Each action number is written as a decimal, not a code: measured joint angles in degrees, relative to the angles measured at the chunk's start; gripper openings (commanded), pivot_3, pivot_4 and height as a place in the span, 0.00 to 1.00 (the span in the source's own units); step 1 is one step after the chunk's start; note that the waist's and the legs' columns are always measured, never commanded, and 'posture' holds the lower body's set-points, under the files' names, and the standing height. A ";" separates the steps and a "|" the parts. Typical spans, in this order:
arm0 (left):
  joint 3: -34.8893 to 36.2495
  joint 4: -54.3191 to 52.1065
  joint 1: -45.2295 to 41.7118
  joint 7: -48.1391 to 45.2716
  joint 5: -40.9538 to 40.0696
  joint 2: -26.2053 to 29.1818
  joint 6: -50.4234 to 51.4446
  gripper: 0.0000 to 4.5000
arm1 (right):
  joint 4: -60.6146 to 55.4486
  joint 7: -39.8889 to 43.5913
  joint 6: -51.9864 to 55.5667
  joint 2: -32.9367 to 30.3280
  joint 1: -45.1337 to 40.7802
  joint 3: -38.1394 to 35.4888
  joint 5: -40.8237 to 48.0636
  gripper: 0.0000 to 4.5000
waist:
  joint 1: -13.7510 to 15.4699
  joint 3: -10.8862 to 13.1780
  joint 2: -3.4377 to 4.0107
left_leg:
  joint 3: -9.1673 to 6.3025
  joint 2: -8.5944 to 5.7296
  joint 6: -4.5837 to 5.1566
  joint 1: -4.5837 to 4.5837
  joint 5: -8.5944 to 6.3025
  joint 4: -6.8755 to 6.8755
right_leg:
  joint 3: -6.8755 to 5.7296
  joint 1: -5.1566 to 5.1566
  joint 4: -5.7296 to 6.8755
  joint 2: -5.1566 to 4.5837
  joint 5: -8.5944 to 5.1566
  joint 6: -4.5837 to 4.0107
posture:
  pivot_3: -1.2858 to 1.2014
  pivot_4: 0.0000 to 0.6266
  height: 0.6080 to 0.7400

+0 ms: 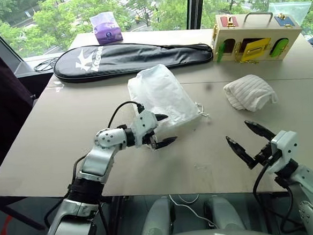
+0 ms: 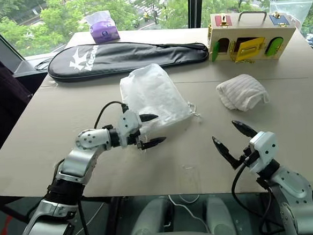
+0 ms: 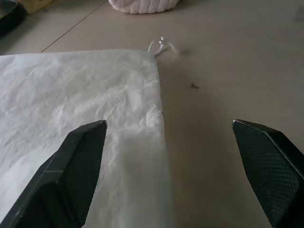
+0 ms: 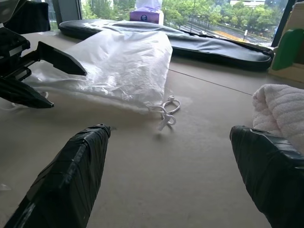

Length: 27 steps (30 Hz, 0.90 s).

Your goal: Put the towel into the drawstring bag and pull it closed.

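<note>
Nearby, racket cover [image 1: 133, 57] – tissue packet [image 1: 106, 27] (behind), wooden box [image 1: 254, 36] beyond towel [image 1: 250, 92]

White translucent drawstring bag [image 1: 163, 98], off-white ribbed towel [image 1: 250, 92], black racket cover [image 1: 133, 58]

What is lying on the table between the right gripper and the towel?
Nothing: in the left eye view, bare table separates the open right gripper from the towel.

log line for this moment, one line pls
left gripper: open at drawstring bag edge, nothing held | right gripper: open, empty, above table | towel: on table, outside bag | bag not closed
</note>
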 measured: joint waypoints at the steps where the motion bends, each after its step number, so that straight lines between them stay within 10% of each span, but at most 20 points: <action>1: -0.01 0.77 -0.13 0.04 0.54 -0.01 -1.13 0.97 | 0.00 -0.05 -0.08 0.01 0.02 0.00 -0.01 0.96 | -0.02 0.00 0.00 | 0.00 0.00 0.00 0.00 0.00 0.00 | -0.02 0.00 0.00 0.01 0.00 0.01 | 0.52 0.24 1.00; 8: 0.16 4.66 -2.57 -0.97 0.11 -1.36 0.04 0.92 | 0.14 -0.38 -0.99 0.44 0.03 0.30 -0.40 0.96 | 0.03 0.00 0.00 | 0.00 -0.03 0.01 -0.02 0.00 0.02 | -0.26 0.00 0.01 0.18 0.05 0.11 | 0.52 0.24 1.00; 18: 1.62 9.60 -6.23 -4.81 -1.06 -0.51 2.26 0.02 | 1.72 -1.55 -2.58 1.97 -0.19 1.24 -1.90 0.96 | -0.13 0.00 0.00 | 0.00 -0.01 0.01 -0.01 0.00 0.03 | -0.26 0.00 0.04 0.26 0.06 0.12 | 0.52 0.24 1.00; 27: 1.65 9.96 -6.38 -5.91 -0.72 -0.84 1.37 0.07 | 1.84 -1.66 -3.27 2.14 -0.33 1.25 -2.02 0.96 | -0.06 0.00 0.00 | -0.01 -0.01 0.01 -0.01 0.00 0.03 | -0.26 0.00 0.05 0.25 0.06 0.12 | 0.52 0.24 1.00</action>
